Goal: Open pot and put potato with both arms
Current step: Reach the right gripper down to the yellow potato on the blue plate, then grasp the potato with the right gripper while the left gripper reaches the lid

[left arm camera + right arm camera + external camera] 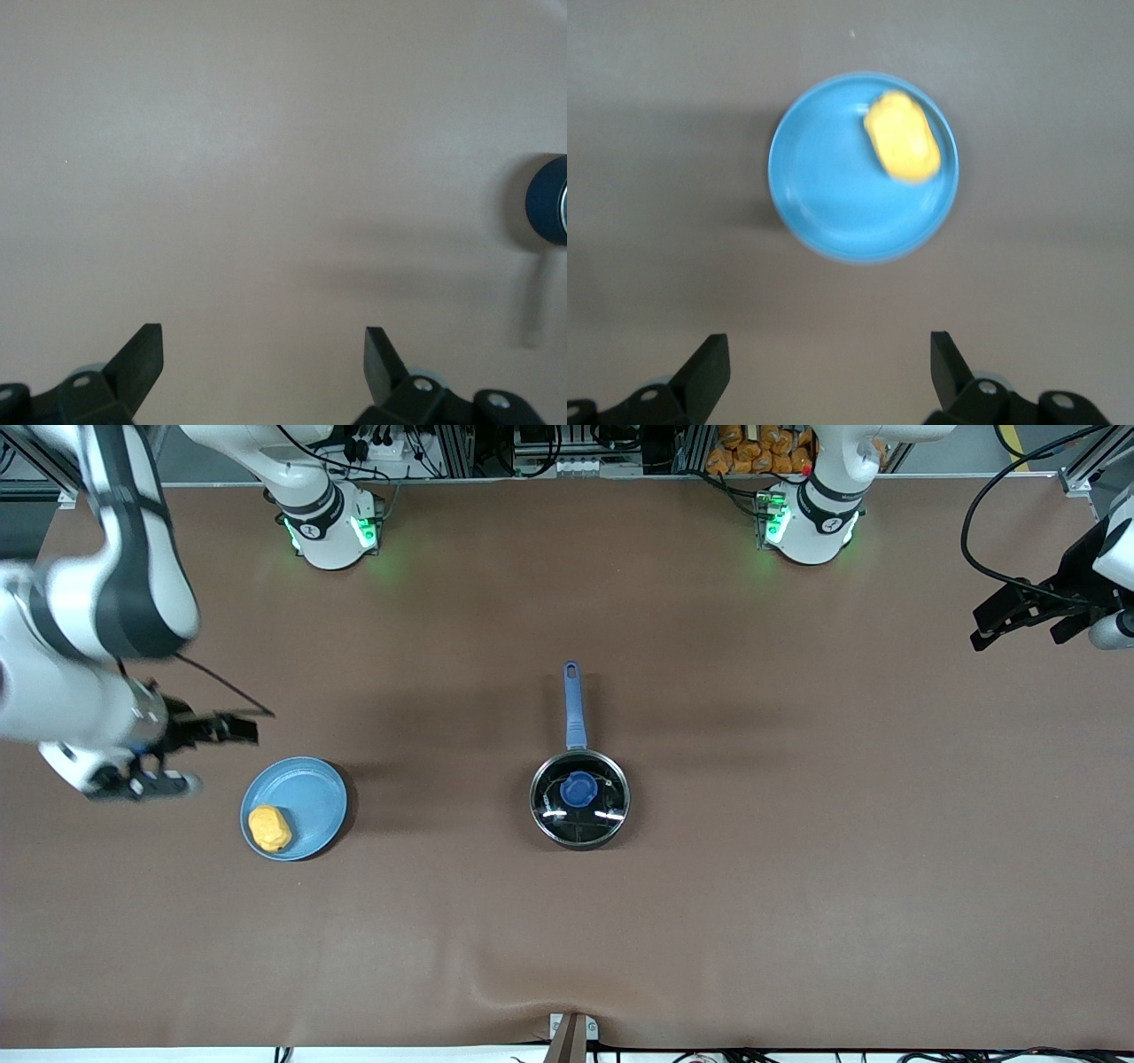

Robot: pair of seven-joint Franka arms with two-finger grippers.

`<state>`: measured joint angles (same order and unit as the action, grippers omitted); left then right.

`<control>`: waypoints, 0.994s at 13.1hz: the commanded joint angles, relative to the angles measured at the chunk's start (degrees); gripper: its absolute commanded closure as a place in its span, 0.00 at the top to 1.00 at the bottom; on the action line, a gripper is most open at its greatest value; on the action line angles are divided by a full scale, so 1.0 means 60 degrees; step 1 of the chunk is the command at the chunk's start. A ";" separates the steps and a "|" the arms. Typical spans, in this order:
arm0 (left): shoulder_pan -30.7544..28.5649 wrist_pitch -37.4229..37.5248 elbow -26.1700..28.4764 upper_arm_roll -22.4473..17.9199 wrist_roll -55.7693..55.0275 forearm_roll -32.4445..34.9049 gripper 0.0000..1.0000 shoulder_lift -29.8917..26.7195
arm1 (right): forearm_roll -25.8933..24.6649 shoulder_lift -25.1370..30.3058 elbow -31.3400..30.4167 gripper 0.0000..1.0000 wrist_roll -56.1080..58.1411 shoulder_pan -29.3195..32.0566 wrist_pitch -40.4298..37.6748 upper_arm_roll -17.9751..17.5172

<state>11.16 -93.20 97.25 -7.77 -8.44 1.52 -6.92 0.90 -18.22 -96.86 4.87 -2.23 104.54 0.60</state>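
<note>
While both arms hang clear of the table, you have nothing gripped, so the risks all lie ahead. Starting at the right arm's end, the right gripper (199, 753) hovers with its fingers spread wide, just off the plate (310, 793) at its upper-left edge; the potato (270, 828) lies on that plate at about seven o'clock, close to the rim. If you come down off-centre on that lumpy shape, it may roll off the plate or squirt out of the pinch. At the table's middle, the pot (579, 799) sits shut, its lid's blue knob (578, 789) central and its handle (574, 704) pointing to twelve o'clock. The knob is small, so a skewed grip could slip, or drag the pot. At the left arm's end, the left gripper (1019, 615) waits high, fingers spread, over bare table well apart from the pot.
</note>
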 commanded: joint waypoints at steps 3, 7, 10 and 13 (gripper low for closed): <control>0.0176 0.0211 -0.0330 0.0094 -0.0146 -0.0136 1.00 0.0333 | -0.0047 -0.2012 0.0514 1.00 0.2917 0.0620 0.2332 -0.0042; 0.0323 0.0138 -0.0768 0.0109 -0.0977 -0.1304 1.00 0.0931 | 0.0055 -0.2952 0.0514 1.00 0.3994 0.0738 0.4079 -0.0056; 0.1024 -0.0388 -0.1077 0.0328 -0.2208 -0.1426 1.00 0.1664 | 0.0070 -0.3246 0.0514 1.00 0.3964 0.0680 0.4374 -0.0056; 0.1507 -0.0944 -0.1092 0.0343 -0.2546 -0.1571 1.00 0.2235 | 0.0070 -0.3422 0.0470 1.00 0.3964 0.0694 0.4477 -0.0071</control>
<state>18.93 -97.93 92.79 -5.49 -22.09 -6.65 3.87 0.94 -37.63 -95.08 27.23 1.50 130.85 0.61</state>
